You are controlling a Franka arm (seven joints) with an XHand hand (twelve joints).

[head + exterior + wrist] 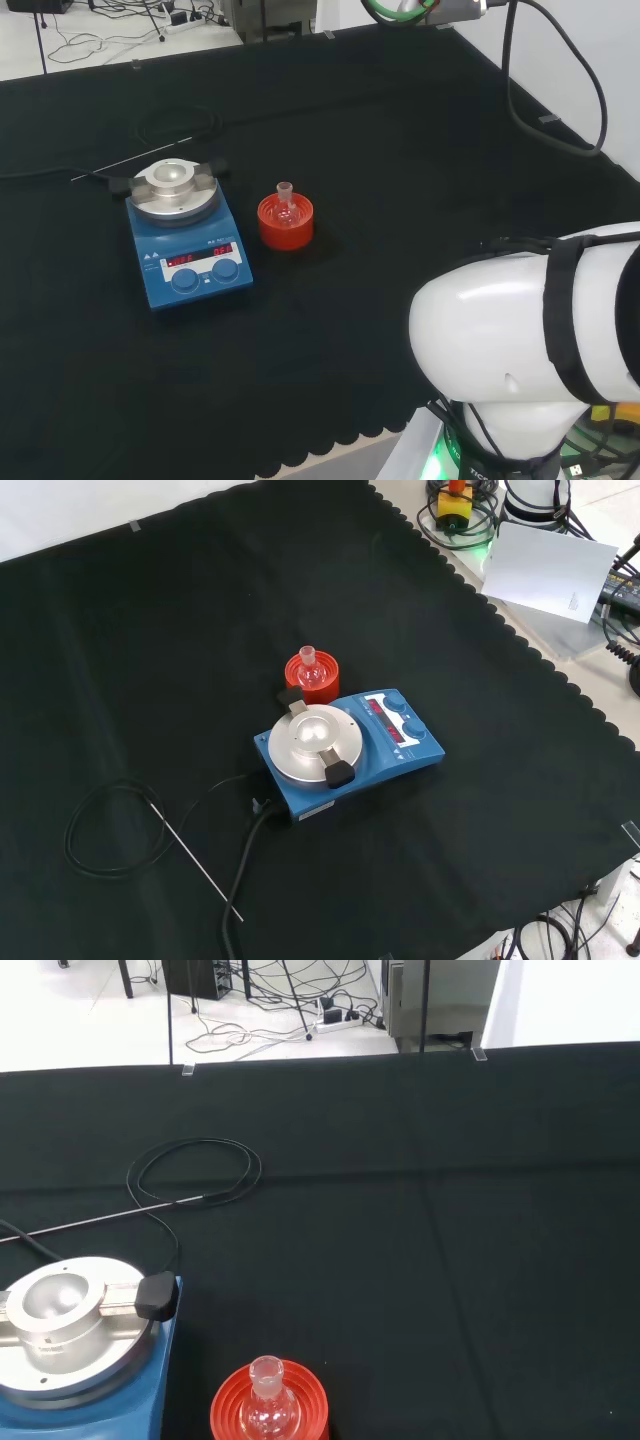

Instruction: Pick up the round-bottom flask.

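Reaching for the round-bottom flask (286,203), upright in its red ribbed stand (286,224) just beside the blue hotplate (189,250), you needed a descent over its neck; I couldn't tell the hand's state.

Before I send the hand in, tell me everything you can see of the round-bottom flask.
The round-bottom flask is small, clear glass, with a short neck pointing straight up and a round bulb below. It sits upright in a red ribbed ring stand, which is all that touches it. In the head view it stands just right of the blue hotplate stirrer, apart from it, on the black cloth. I cannot tell whether it holds anything.
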